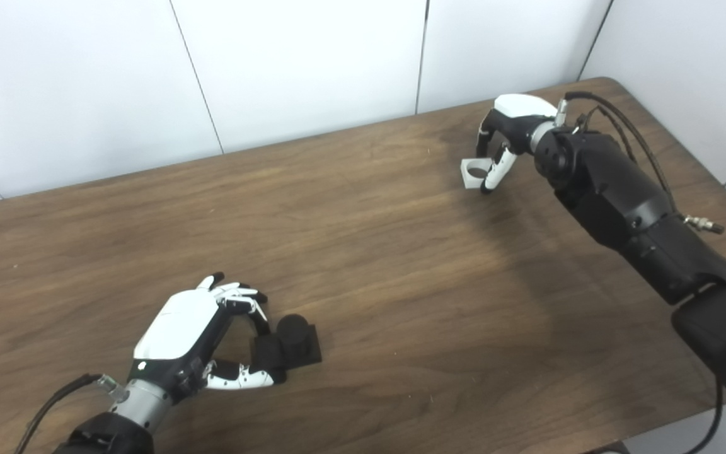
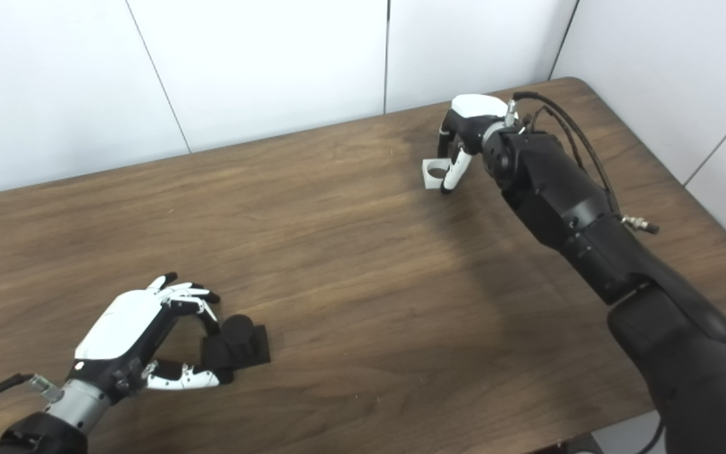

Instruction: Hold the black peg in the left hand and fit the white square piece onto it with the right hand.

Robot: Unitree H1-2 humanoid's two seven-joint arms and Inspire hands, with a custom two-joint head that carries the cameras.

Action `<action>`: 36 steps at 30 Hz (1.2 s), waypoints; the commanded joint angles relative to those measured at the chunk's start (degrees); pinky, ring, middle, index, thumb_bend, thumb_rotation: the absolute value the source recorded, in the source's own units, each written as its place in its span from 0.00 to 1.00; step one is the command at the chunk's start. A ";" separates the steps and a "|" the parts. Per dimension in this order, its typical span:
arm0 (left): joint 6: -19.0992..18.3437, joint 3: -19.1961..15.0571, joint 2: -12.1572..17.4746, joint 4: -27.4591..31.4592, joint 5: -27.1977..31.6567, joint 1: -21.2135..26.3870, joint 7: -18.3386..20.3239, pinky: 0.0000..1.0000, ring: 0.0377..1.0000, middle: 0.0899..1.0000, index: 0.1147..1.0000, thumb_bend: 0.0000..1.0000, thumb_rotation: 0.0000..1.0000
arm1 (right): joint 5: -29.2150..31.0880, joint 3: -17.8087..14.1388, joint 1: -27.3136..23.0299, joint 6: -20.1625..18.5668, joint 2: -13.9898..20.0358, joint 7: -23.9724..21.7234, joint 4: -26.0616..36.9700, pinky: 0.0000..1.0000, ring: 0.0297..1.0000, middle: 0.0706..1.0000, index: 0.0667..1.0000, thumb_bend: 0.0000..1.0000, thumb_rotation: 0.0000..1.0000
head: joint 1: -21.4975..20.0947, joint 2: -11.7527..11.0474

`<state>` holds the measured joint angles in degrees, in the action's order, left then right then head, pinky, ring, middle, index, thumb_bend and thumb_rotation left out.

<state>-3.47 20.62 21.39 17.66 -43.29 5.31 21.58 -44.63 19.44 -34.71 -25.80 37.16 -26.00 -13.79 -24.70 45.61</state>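
The black peg [image 1: 298, 340], a short cylinder on a square black base, rests on the wooden table [image 1: 375, 265] at the near left. My left hand [image 1: 190, 328] is beside it on the left, with fingers and thumb closed on the base's left edge. The white square piece [image 1: 475, 171], which has a round hole, is at the far right of the table. My right hand [image 1: 514, 123] is curled over it from the right, fingers behind it and thumb in front, pinching it. I cannot tell if the piece is lifted off the table.
White wall panels [image 1: 306, 63] stand behind the table's far edge. The table's right corner [image 1: 609, 82] is just behind the right hand. My right forearm [image 1: 628, 202] and its cables stretch over the right side of the table.
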 commanded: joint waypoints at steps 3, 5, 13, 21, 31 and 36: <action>0.05 0.82 1.19 -0.30 -0.36 -0.72 2.17 1.00 0.86 0.75 0.42 0.52 0.05 | -0.07 -0.83 -1.48 1.53 2.15 -0.39 3.87 0.83 0.90 0.78 0.45 0.52 0.13 | 0.55 0.01; 0.20 0.97 1.12 -0.52 -0.47 -0.67 2.03 1.00 0.86 0.75 0.42 0.52 0.05 | 0.39 -1.20 -1.39 2.38 2.34 -0.65 5.24 0.84 0.91 0.78 0.45 0.52 0.13 | 1.29 0.01; -0.40 1.62 0.49 -0.92 -1.10 -0.53 2.04 1.00 0.87 0.75 0.42 0.52 0.05 | 0.08 -1.07 -1.26 3.48 3.51 -5.50 15.16 0.90 0.92 0.76 0.45 0.52 0.13 | 4.53 0.12; -0.56 2.48 -0.46 -1.41 -2.61 -0.48 1.59 1.00 0.86 0.75 0.42 0.52 0.05 | -0.60 -0.48 -0.90 4.56 3.56 -11.22 24.31 0.89 0.90 0.75 0.45 0.52 0.13 | 8.19 0.14; -3.04 3.62 -1.75 -1.12 -4.35 -0.19 3.40 1.00 0.88 0.77 0.42 0.52 0.05 | 0.94 0.00 -0.83 5.96 1.15 -17.91 36.05 0.86 0.89 0.74 0.45 0.52 0.13 | 10.79 0.33; -2.87 4.00 -2.35 -1.80 -4.45 -0.11 2.41 1.00 0.88 0.77 0.42 0.52 0.05 | 1.19 0.62 -1.26 7.12 -1.22 -20.12 39.98 0.82 0.87 0.73 0.45 0.52 0.13 | 12.06 0.41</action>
<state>-5.91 22.84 19.23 17.64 -47.17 5.53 21.33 -43.54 20.73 -33.49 -19.82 35.77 -46.06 23.95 -12.66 45.97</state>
